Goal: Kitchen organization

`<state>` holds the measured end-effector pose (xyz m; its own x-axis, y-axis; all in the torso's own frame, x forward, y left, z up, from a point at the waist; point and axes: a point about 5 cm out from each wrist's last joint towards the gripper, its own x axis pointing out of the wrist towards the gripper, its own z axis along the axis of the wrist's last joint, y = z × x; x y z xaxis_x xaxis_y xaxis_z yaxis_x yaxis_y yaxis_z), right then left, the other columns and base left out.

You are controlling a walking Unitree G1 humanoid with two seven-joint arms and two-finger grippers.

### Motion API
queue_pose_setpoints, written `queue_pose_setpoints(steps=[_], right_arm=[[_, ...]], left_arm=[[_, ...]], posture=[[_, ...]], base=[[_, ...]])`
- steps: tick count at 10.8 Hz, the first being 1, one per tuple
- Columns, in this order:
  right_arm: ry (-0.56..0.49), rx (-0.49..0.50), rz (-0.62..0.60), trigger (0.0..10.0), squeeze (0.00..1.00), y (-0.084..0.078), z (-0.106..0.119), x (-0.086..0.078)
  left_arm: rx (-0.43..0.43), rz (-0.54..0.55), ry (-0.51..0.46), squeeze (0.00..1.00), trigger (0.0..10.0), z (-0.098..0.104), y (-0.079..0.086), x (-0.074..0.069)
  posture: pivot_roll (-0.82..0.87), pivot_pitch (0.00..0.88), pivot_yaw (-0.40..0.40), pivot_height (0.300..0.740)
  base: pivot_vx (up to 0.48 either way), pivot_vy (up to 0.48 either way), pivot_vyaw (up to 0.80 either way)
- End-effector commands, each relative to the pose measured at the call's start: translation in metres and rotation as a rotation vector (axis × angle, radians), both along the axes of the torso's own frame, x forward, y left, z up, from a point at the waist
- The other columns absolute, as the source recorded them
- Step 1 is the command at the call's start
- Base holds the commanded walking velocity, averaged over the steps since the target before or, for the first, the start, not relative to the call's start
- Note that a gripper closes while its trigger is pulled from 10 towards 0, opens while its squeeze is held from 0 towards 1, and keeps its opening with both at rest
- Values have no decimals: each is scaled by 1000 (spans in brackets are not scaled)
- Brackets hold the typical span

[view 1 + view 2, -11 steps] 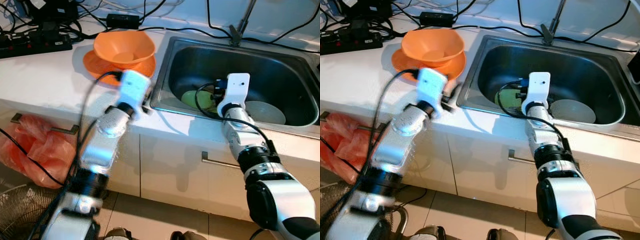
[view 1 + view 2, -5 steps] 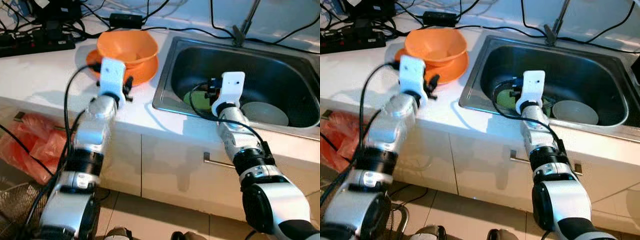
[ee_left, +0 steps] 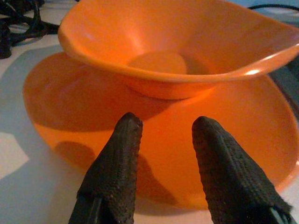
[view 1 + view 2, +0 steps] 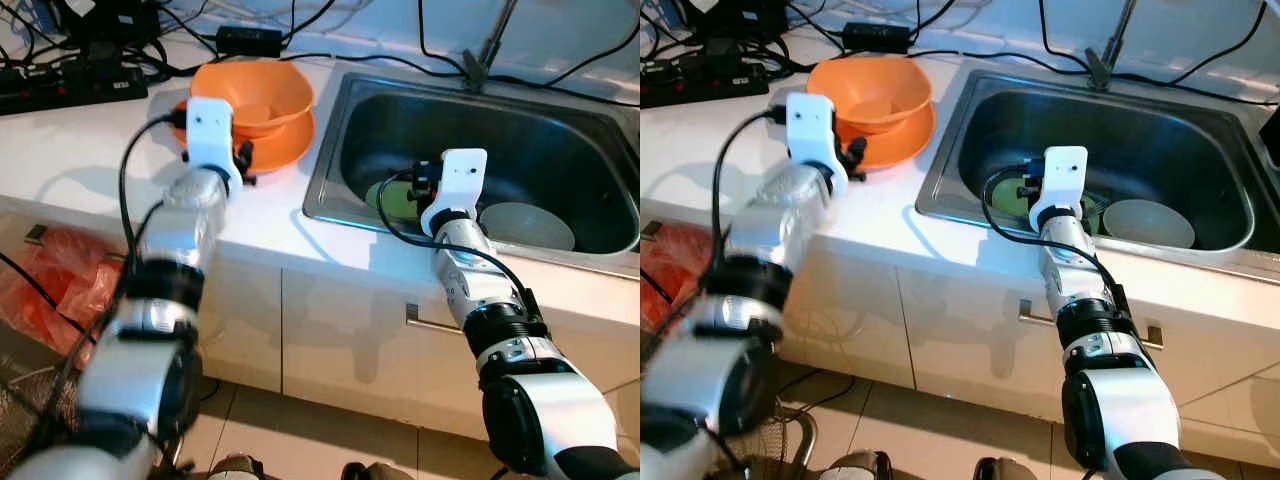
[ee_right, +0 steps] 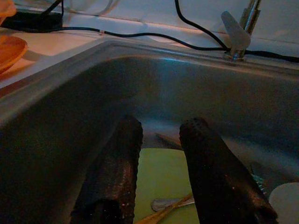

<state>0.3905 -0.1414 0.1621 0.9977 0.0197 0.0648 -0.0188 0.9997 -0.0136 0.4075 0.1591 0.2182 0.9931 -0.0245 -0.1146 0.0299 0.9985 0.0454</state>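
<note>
left gripper (image 3: 163,135) is hovering unclenched just beside the orange plate (image 3: 233,140) bearing the orange bowl (image 3: 177,42), left of the sink (image 4: 330,150); right gripper (image 5: 159,140), fingers parted, is hanging over the green plate (image 5: 163,177) inside it.

Left hand (image 3: 163,140) now nearer, apparently, orange plate (image 3: 233,126)

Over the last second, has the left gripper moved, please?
Yes. The left gripper has swung left, away from the sink corner, toward the orange plate.
</note>
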Motion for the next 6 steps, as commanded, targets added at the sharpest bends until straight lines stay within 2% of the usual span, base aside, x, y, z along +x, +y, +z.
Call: queue_pose_setpoints(steps=[1, 2, 4, 6], right_arm=[[0, 8, 1, 10000, 0, -2, -1, -1], [0, 11, 4, 10000, 0, 0, -1, -2], [3, 11, 10, 10000, 0, 1, -3, -3], [8, 8, 10, 10000, 0, 1, -4, -3]], left_arm=[[-21, 4, -7, 0, 10000, 4, 0, 2], [-55, 19, 1, 0, 10000, 9, 3, 6], [-90, 44, 83, 0, 10000, 6, 9, 11], [-89, 46, 153, 0, 10000, 4, 17, 12]], posture=[[71, 95, -46, 740], [71, 95, -46, 740], [70, 97, -43, 740], [71, 97, -42, 740]], base=[[0, 0, 0], [0, 0, 0], [0, 0, 0], [0, 0, 0]])
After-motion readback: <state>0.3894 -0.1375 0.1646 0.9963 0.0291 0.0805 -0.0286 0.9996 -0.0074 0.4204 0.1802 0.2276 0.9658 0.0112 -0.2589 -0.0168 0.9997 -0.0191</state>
